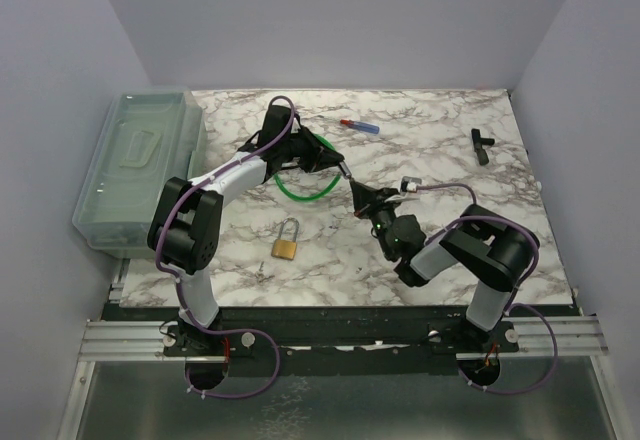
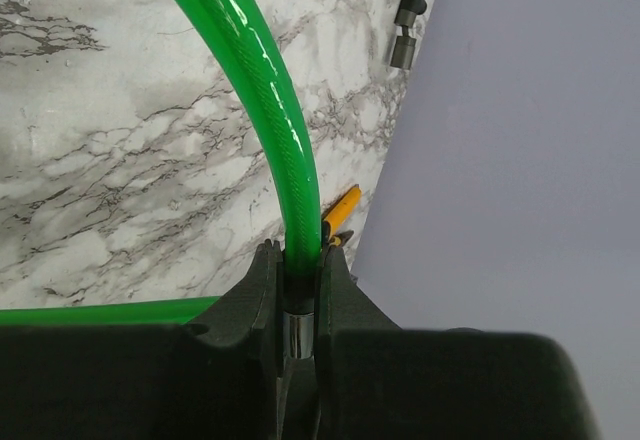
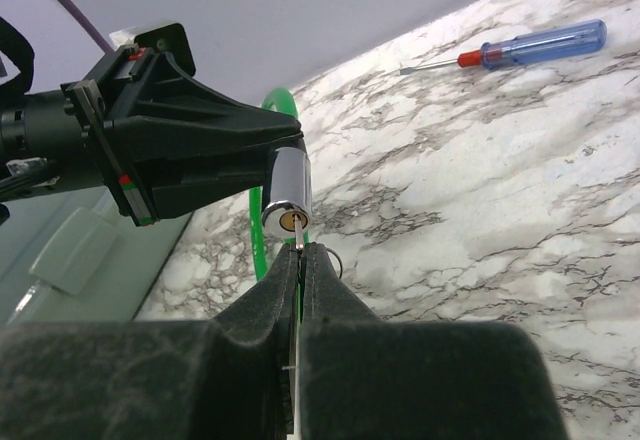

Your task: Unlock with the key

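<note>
A green cable lock (image 1: 300, 192) loops over the marble table, and its chrome cylinder (image 3: 288, 192) is lifted at table centre. My left gripper (image 1: 338, 163) is shut on that cylinder (image 2: 298, 332), where the green cable (image 2: 272, 100) leaves it. In the right wrist view the left gripper (image 3: 200, 150) holds the cylinder with its brass keyhole facing me. My right gripper (image 3: 301, 252) is shut on the thin key (image 3: 300, 236). The key's tip sits in the keyhole and a small key ring shows beside the fingers. From above, my right gripper (image 1: 362, 196) meets the left one.
A brass padlock (image 1: 286, 244) lies near the front left, with small keys (image 1: 261, 270) beside it. A red-and-blue screwdriver (image 1: 362, 125) lies at the back centre and a black tool (image 1: 482, 144) at the back right. A clear lidded box (image 1: 135, 165) stands at the left edge.
</note>
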